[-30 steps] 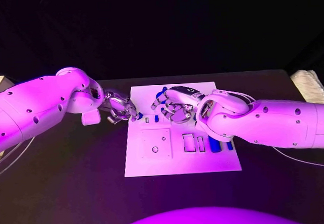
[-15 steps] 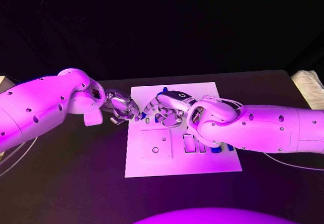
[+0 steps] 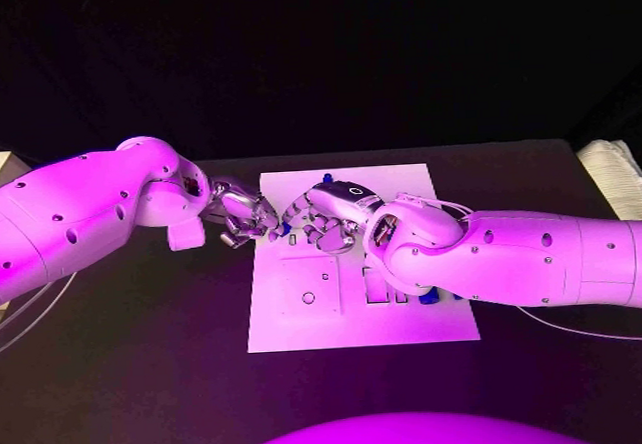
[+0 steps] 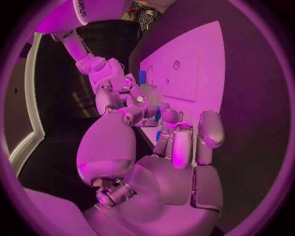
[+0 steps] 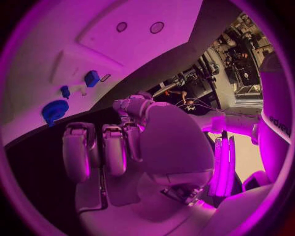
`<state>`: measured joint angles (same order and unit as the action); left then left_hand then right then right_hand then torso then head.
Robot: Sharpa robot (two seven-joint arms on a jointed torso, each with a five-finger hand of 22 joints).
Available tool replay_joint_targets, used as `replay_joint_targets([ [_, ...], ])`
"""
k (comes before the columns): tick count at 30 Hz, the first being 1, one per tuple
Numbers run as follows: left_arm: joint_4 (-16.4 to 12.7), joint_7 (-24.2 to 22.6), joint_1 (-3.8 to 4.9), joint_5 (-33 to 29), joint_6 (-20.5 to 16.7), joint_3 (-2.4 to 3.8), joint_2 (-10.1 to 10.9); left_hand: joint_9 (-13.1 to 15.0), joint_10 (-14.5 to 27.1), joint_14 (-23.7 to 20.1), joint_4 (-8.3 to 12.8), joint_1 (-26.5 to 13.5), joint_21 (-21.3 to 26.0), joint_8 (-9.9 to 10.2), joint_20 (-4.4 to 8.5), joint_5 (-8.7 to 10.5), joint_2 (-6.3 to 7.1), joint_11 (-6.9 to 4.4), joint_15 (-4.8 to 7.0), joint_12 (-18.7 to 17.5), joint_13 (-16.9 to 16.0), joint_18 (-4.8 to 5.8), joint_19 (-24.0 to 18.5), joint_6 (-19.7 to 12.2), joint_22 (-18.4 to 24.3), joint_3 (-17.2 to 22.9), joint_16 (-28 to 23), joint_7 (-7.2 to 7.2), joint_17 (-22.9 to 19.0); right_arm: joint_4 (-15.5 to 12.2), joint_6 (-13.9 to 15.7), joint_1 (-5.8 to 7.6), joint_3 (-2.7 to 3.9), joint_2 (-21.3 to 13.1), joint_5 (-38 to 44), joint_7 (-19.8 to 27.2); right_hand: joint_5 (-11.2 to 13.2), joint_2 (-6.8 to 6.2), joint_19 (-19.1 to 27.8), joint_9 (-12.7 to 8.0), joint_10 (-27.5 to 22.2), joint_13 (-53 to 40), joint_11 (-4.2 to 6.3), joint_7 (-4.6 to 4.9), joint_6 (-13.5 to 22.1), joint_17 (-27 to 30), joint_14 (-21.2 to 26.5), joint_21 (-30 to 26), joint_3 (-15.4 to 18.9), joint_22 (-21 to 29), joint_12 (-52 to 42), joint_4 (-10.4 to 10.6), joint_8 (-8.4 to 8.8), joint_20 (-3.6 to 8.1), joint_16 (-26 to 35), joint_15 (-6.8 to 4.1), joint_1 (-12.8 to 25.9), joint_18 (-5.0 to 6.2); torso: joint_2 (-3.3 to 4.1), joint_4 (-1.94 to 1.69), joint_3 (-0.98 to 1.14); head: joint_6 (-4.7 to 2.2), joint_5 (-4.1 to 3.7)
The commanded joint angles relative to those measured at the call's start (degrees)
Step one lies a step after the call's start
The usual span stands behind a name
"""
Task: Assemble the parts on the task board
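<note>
Both hands meet over the task board [image 3: 362, 325]'s far-left edge: left hand [image 3: 243, 218] pinching a small blue part [image 4: 159, 135] at its fingertips, right hand [image 3: 326, 219] just beside it, fingers curled, grip unclear, nearer the board's centre slots.

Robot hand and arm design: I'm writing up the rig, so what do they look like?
Both arms are smooth, rounded white shells dotted with small dark screw holes. The left robot hand and right robot hand are silver metal with segmented fingers. Thin cables trail from both arms, and dark lettering marks the shells.
</note>
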<state>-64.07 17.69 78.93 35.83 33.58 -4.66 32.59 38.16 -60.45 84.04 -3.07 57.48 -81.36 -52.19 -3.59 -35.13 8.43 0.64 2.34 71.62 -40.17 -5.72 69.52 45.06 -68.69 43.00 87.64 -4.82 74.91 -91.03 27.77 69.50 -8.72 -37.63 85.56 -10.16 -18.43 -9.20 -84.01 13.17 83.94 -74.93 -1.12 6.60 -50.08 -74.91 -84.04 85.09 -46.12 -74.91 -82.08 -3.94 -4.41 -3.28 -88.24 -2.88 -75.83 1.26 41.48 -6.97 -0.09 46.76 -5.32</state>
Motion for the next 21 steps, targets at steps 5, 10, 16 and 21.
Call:
replay_joint_targets([
  [5, 0.0, -0.3, -0.01, -0.8, 0.6, 0.05, -0.1, 0.1, -0.3, 3.4, 12.7, 0.7, -0.4, -0.1, 0.06, -0.34, -0.02, -0.11, 0.52, 0.3, -0.1, -0.10, 0.3, 0.3, 0.0, 12.3, 0.4, 0.08, 9.5, -0.2, 2.3, -0.12, 0.01, 0.1, 1.3, -0.2, -0.3, 0.04, -4.2, -0.1, 0.1, -8.3, 0.34, 0.29, 0.2, -12.3, -5.3, 0.2, -0.3, -12.9, -0.3, -0.1, 0.07, 0.39, -0.2, -0.28, 0.9, -0.16, 0.04, 0.09, 0.04, -0.01, 0.04],
  [10, 0.1, -0.2, -0.01, -0.8, 0.7, 0.05, -0.2, 0.1, -0.3, 3.4, 12.7, 0.7, -0.4, -0.1, 0.06, -0.34, -0.02, -0.11, 0.52, 0.3, -0.1, -0.10, 0.3, 0.3, 0.0, 12.3, 0.4, 0.08, 9.5, -0.3, 2.9, -0.13, 0.01, 0.1, 1.6, -0.2, -0.3, 0.05, -4.2, 0.0, 0.1, -8.3, 0.30, 0.34, 0.2, -12.3, -5.3, 0.3, -0.3, -13.0, -0.3, -0.1, 0.04, 0.40, -0.2, -0.27, 1.0, -0.17, 0.02, 0.05, 0.06, 0.06, -0.01],
  [16, 0.1, -0.1, -0.01, -0.8, 0.7, 0.05, -0.2, 0.1, -0.3, 3.4, 12.7, 0.7, -0.4, -0.1, 0.06, -0.34, -0.02, -0.11, 0.52, 0.3, -0.1, -0.10, 0.3, 0.3, 0.0, 12.3, 0.4, 0.08, 9.5, -0.3, 3.1, -0.14, 0.01, 0.2, 1.8, -0.3, -0.3, 0.06, -4.2, 0.0, 0.2, -8.3, 0.27, 0.39, 0.1, -12.3, -5.3, 0.3, -0.3, -13.0, -0.3, -0.2, 0.00, 0.40, -0.2, -0.25, 1.1, -0.19, 0.03, 0.03, 0.04, 0.04, -0.04],
  [21, 0.2, 0.0, -0.01, -0.8, 0.6, 0.05, -0.2, 0.1, -0.3, 3.4, 12.7, 0.7, -0.4, -0.1, 0.06, -0.34, -0.02, -0.11, 0.52, 0.3, -0.1, -0.10, 0.3, 0.3, 0.0, 12.3, 0.4, 0.08, 9.5, -0.3, 2.3, -0.15, 0.01, 0.3, 1.8, 0.0, -0.3, 0.06, -4.3, 0.0, 0.2, -8.3, 0.25, 0.41, 0.0, -12.3, -5.3, 0.4, -0.3, -13.0, -0.4, -0.3, -0.03, 0.41, -0.2, -0.23, 1.1, -0.20, 0.03, 0.03, 0.00, 0.07, -0.06],
])
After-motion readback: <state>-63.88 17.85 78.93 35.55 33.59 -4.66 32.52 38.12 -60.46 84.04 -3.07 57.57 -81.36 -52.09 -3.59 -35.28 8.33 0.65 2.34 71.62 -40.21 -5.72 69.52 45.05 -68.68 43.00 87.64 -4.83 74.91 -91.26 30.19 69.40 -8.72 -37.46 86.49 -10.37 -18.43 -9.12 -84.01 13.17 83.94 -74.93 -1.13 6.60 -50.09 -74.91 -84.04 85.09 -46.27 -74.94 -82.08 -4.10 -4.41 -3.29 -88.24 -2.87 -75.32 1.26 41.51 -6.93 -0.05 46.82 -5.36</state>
